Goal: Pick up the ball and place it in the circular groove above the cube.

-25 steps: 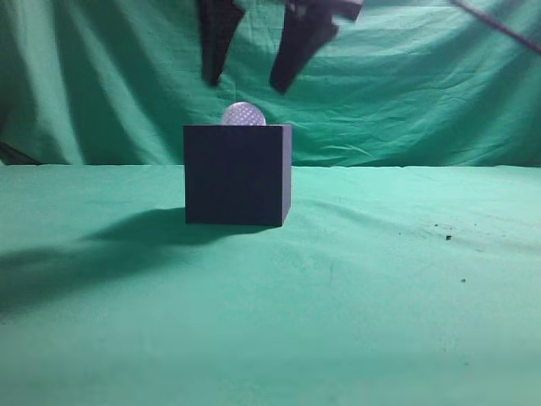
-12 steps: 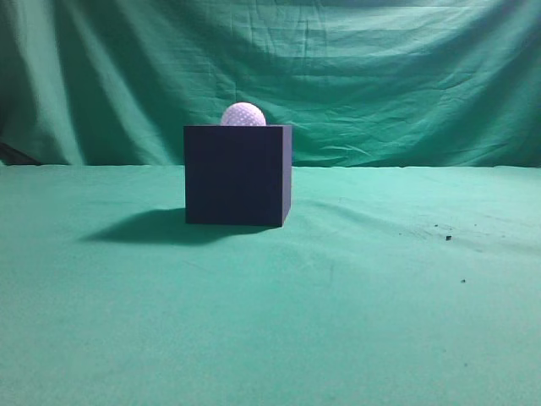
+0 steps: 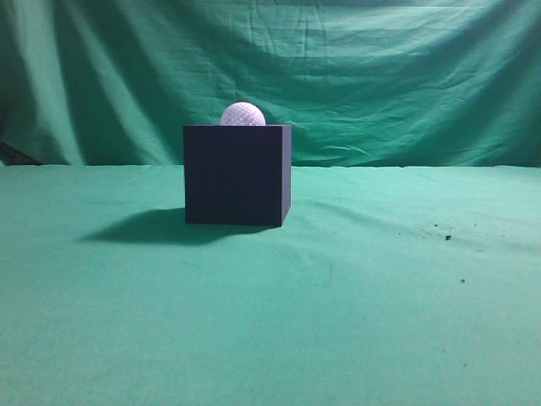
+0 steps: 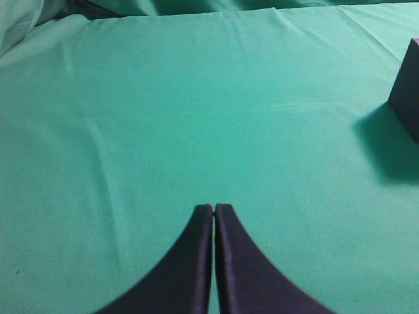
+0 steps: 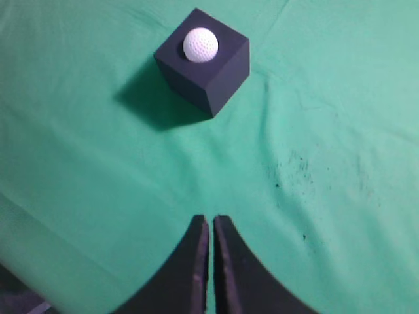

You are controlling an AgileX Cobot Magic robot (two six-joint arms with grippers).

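Observation:
The white dimpled ball (image 3: 243,114) rests in the top of the dark navy cube (image 3: 237,175), which stands on the green cloth. In the right wrist view the ball (image 5: 200,45) sits in the middle of the cube's top face (image 5: 222,69). My right gripper (image 5: 211,221) is shut and empty, high above the cloth and well back from the cube. My left gripper (image 4: 214,209) is shut and empty above bare cloth; only a corner of the cube (image 4: 407,91) shows at that view's right edge. Neither gripper shows in the exterior view.
Green cloth (image 3: 355,321) covers the table and hangs as a backdrop. Small dark specks (image 5: 291,171) lie on the cloth to the right of the cube.
One second ago open gripper fingers hung just above the ball at the top of the exterior view. They have lifted out of that view. The ball and cube have not moved.

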